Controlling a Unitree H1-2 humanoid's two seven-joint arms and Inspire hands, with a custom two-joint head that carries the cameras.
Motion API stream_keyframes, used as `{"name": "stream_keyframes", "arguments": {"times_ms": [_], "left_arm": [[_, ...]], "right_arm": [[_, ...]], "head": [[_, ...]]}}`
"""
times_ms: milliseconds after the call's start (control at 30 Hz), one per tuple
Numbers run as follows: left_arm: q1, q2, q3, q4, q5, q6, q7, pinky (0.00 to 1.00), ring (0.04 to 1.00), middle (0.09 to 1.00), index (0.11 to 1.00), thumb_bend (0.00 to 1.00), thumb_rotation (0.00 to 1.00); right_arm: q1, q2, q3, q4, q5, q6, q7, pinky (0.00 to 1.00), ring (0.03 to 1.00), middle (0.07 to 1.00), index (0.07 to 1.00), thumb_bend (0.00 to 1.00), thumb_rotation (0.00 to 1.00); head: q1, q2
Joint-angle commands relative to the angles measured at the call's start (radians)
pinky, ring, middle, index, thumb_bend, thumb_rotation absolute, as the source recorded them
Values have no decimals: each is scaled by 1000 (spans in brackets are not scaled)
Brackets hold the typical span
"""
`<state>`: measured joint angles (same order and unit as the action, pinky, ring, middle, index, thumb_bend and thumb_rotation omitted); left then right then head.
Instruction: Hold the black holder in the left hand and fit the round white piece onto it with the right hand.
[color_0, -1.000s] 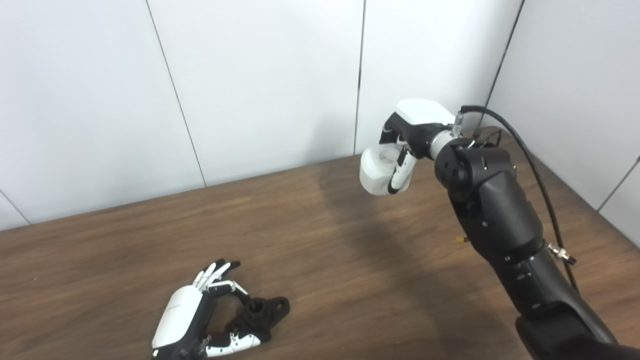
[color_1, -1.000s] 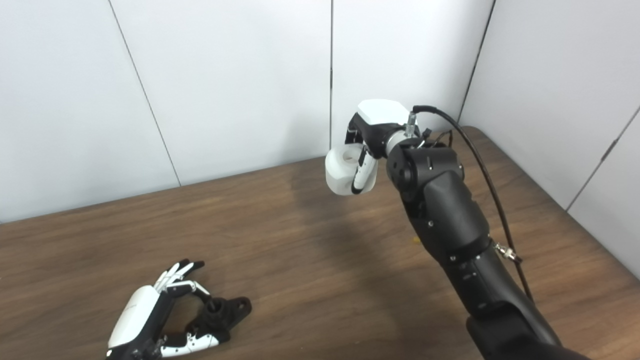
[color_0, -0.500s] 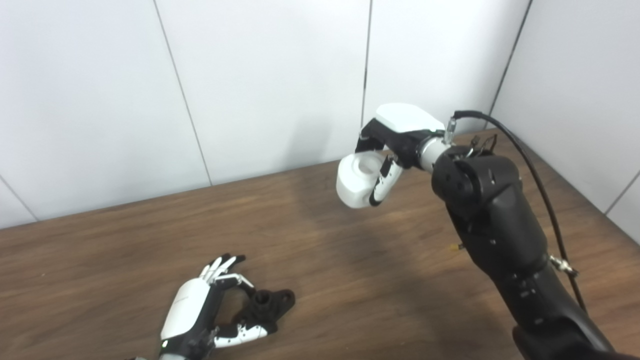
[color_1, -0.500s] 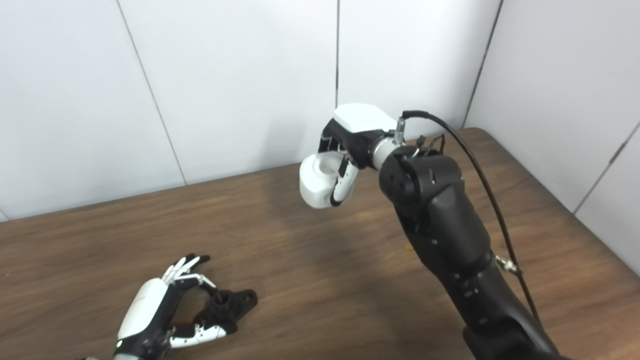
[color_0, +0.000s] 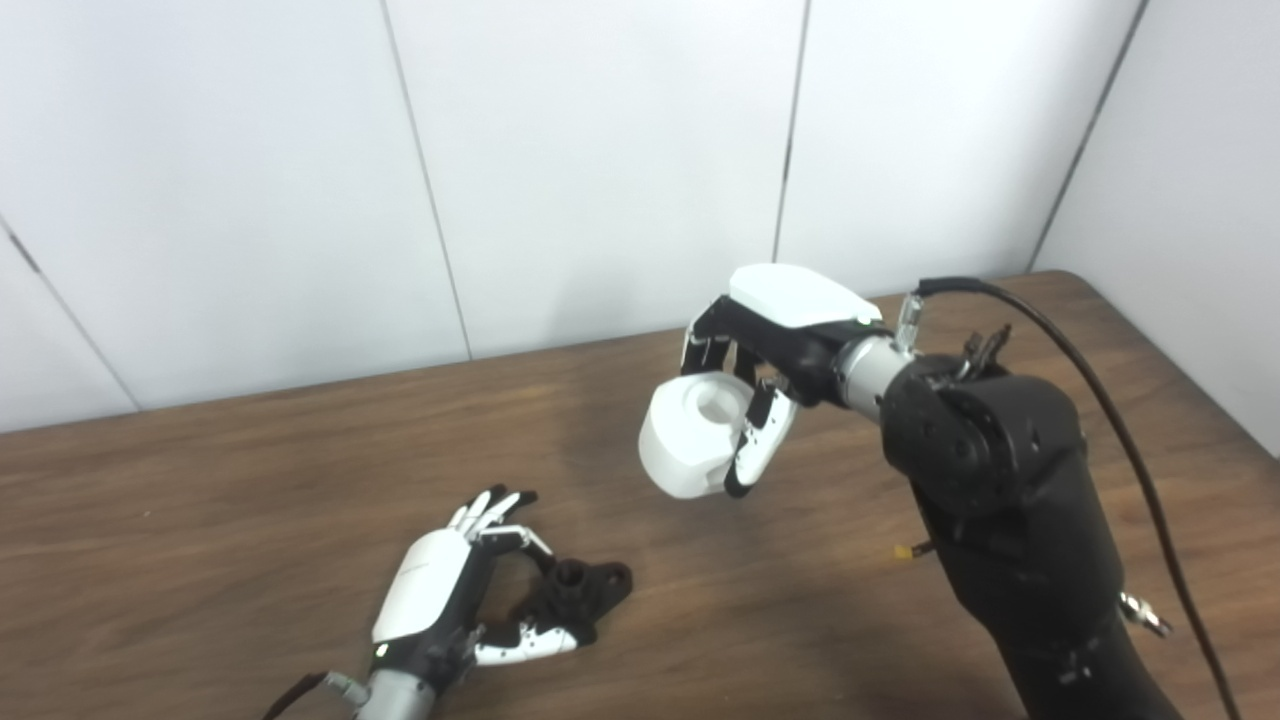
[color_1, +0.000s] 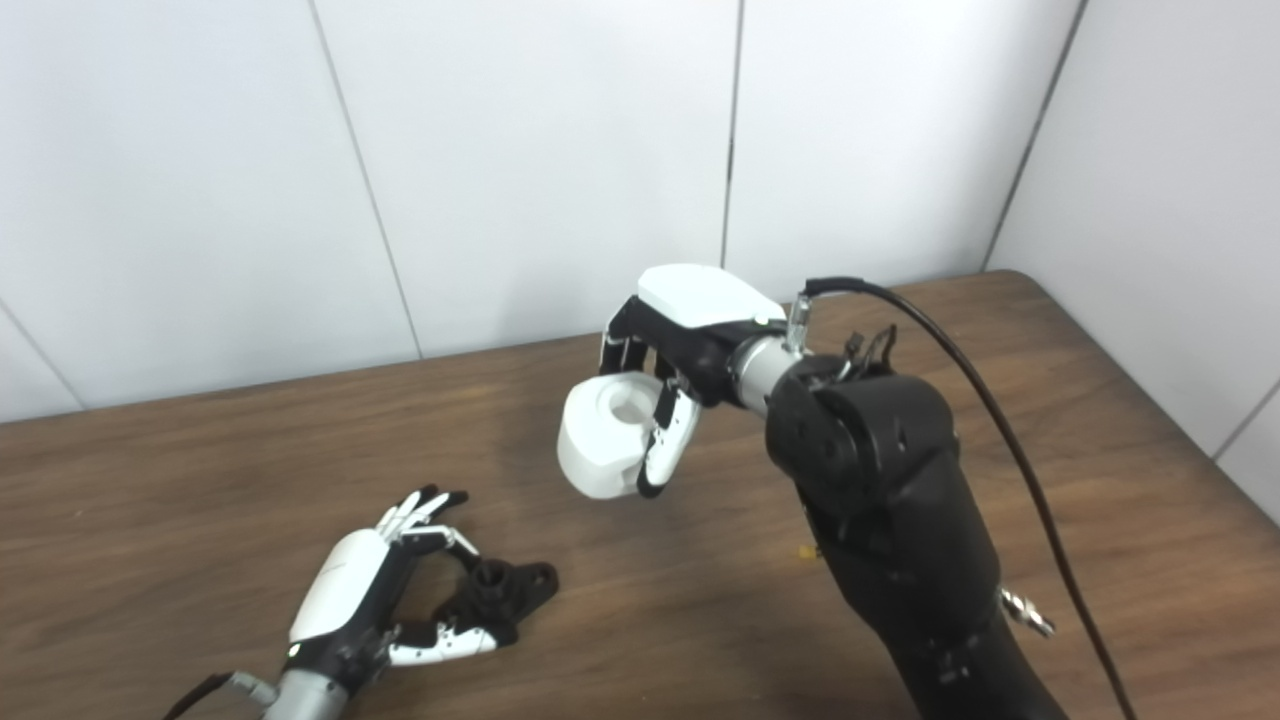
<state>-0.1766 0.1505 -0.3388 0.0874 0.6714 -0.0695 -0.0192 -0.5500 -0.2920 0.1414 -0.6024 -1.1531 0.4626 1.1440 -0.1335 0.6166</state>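
- Nearest, by the front edge of the tabletop (color_0: 250, 520) toward its left corner, the left hand (color_0: 437, 598) has its fingers and thumb curled around the black holder (color_0: 578, 592). The holder looks to lie on the wood, so the hold is at best partly made; whether the grip is firm I cannot tell.
- Further in, around the middle of the tabletop and raised above it, the right hand (color_1: 690, 345) grasps the round white piece (color_1: 603, 446), fingers wrapped over its side, its round hollow facing up.
- The white piece and the holder are well apart, so as I judge it, the pick-up of the white piece is done; lifting or steadying the holder, bringing the two together and fitting them are left.
- Count: one black holder, one round white piece, two hands, one table.
- Farthest, white wall panels (color_0: 600, 150) stand behind the back edge and the right edge.
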Motion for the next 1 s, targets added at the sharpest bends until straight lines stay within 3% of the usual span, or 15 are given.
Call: {"name": "stream_keyframes", "arguments": {"times_ms": [0, 33, 100, 200, 267, 600, 967], "left_arm": [[24, -19, -29, 50, 19, 25, -3, 985, 991, 912, 480, 519, 40], [24, -20, -31, 48, 21, 28, -2, 983, 991, 912, 480, 519, 40], [23, -23, -36, 45, 25, 34, 1, 983, 990, 911, 480, 519, 41], [24, -28, -41, 37, 25, 43, 0, 983, 990, 909, 479, 519, 41], [26, -32, -44, 28, 28, 52, -5, 983, 992, 912, 479, 519, 41], [45, -38, -70, -21, 35, 84, -21, 987, 992, 914, 479, 519, 42], [62, -32, -90, -57, 28, 97, -30, 982, 991, 911, 479, 519, 42]], "right_arm": [[-25, 12, 5, -41, 5, -3, 19, 495, 502, 490, 470, 519, 0], [-18, 22, 11, -42, 8, -3, 14, 564, 518, 499, 457, 519, 0], [-4, 38, 26, -44, 9, -3, 17, 766, 643, 522, 473, 517, 26], [14, 58, 49, -48, 3, -7, 26, 928, 835, 676, 479, 503, 122], [23, 67, 64, -49, 6, -11, 25, 950, 870, 704, 480, 501, 132], [42, 82, 130, -36, 7, -20, 37, 932, 860, 676, 483, 500, 133], [51, 77, 158, -29, 12, -30, 15, 918, 856, 682, 483, 500, 133]], "head": [[7, 4], [7, 4], [18, 9], [28, 15], [36, 18], [53, 33], [59, 39]]}}
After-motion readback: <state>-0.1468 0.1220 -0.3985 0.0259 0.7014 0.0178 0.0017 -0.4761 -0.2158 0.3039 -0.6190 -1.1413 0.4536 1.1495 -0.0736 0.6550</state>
